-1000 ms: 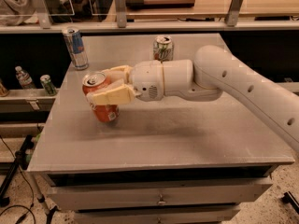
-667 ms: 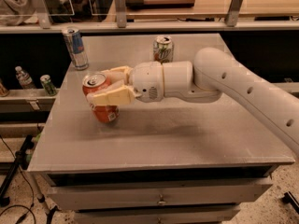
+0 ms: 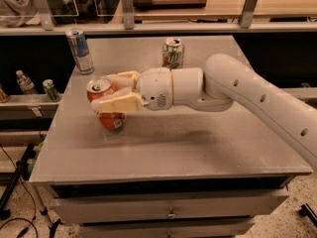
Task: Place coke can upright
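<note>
The coke can (image 3: 104, 108) is red-orange with a silver top and pull tab. It stands upright, leaning slightly, on the left part of the grey table (image 3: 198, 148), its base at the table surface. My gripper (image 3: 113, 90) reaches in from the right on a white arm. Its cream fingers (image 3: 119, 103) lie on both sides of the can's upper half, opening. The can's middle is hidden behind the near finger.
A tall slim blue-and-silver can (image 3: 79, 51) stands at the table's back left corner. A white-and-green can (image 3: 172, 53) stands at the back middle, behind my wrist. A shelf to the left holds small bottles (image 3: 25, 82). Drawers sit below the table's front edge.
</note>
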{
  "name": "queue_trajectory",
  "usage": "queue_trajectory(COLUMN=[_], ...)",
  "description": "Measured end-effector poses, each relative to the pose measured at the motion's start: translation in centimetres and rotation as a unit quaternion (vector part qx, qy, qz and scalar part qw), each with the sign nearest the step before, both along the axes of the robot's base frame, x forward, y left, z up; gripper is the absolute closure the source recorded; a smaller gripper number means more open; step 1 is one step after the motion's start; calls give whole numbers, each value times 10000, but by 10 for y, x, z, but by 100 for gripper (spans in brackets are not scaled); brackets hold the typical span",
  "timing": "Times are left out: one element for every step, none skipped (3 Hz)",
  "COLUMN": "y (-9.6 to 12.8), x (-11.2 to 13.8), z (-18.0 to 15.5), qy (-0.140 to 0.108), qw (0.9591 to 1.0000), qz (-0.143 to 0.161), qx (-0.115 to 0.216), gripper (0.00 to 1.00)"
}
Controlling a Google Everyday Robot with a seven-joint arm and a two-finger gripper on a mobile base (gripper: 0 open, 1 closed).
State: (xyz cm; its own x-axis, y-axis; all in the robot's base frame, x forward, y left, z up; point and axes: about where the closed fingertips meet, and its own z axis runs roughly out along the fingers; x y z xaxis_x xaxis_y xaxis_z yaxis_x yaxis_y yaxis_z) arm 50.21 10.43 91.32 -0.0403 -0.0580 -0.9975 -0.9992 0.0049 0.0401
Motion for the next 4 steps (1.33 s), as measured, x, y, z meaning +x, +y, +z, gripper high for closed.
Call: queue_trajectory(y=[-1,-2,-3,-21], x=[0,0,0,8], z=[-1,0,0,-4], qy=[-26,-34,-43,-110], qw=[10000,10000,10000,9996], qz=[9,8,8,181], qx=[18,13,-9,-173], gripper=[0,0,0,0])
